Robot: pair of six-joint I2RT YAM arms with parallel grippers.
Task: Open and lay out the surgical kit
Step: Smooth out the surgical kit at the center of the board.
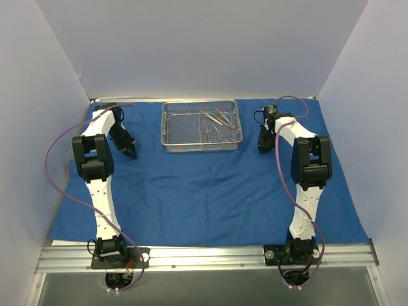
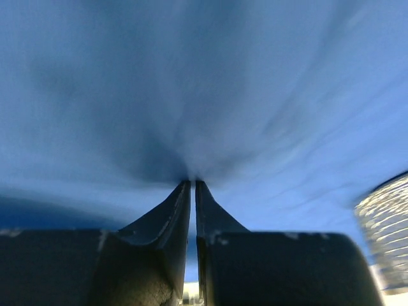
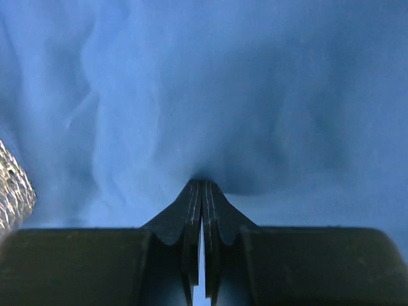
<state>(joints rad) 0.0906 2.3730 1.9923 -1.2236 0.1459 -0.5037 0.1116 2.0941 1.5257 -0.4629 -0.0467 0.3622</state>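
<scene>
The royal-blue cloth wrap [image 1: 204,191] lies spread flat over the table. At the back centre the silver wire-mesh tray [image 1: 201,148] stands on it, with several slim steel instruments [image 1: 217,122] in its right half. My left gripper [image 1: 132,153] points down onto the cloth left of the tray. Close up, that gripper [image 2: 192,181] is shut, and the cloth [image 2: 191,95] puckers into its tips. Right of the tray, my right gripper [image 1: 262,148] also points down. Its wrist view shows the same gripper [image 3: 202,181] shut, the cloth [image 3: 210,95] dimpled at its tips.
The tray's mesh corner shows at the right edge of the left wrist view [image 2: 386,229] and at the left edge of the right wrist view [image 3: 13,191]. Pale walls enclose the table on three sides. An aluminium rail [image 1: 204,258] runs along the near edge.
</scene>
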